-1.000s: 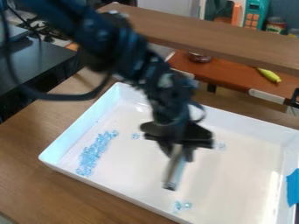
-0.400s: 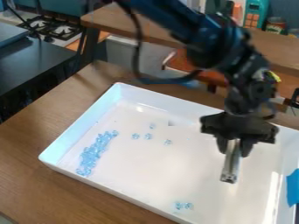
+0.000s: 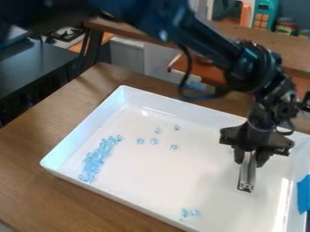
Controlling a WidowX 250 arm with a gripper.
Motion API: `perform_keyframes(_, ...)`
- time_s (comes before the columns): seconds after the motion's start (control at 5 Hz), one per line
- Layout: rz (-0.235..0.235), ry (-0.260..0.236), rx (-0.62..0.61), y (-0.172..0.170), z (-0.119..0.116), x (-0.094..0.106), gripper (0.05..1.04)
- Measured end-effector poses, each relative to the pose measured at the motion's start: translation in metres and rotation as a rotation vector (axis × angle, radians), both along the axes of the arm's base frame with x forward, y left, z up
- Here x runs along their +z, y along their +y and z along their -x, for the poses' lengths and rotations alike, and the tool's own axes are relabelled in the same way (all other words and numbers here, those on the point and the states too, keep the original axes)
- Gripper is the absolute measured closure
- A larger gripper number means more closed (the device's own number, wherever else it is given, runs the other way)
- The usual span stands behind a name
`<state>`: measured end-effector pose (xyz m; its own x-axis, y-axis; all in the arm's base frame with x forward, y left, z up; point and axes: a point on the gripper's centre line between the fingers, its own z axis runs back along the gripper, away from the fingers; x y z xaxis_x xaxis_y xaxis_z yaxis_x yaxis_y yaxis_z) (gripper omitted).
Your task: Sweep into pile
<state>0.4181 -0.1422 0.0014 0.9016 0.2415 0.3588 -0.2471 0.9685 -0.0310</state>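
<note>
My gripper (image 3: 248,156) hangs over the right part of the white tray (image 3: 151,208), shut on a grey bar-like tool (image 3: 247,172) that points down toward the tray floor. On the tray's left side lies an elongated pile of light blue clear pieces (image 3: 95,158). Several loose pieces (image 3: 153,141) are scattered in the tray's upper middle, left of the gripper. Close to the front wall lie a few more pieces (image 3: 190,212). Whether the tool's lower end touches the tray floor, I cannot tell.
The tray walls rise on all sides, with blue tape (image 3: 304,194) on the right one. Around it is the brown table (image 3: 36,181). Behind stands a raised wooden shelf (image 3: 284,45), and a dark counter (image 3: 36,68) is at the upper left.
The arm and gripper have moved right across the tray with the tool, uncovering several loose pieces in the middle. The left pile and the front pieces look unmoved.
</note>
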Motion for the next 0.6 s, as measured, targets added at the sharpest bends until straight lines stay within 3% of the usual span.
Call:
perform_keyframes(0.4, -0.007, 0.009, 0.026, 0.008, -0.009, -0.012, 0.700)
perform_keyframes(0.6, 0.015, 0.009, 0.067, 0.025, -0.015, -0.012, 0.700)
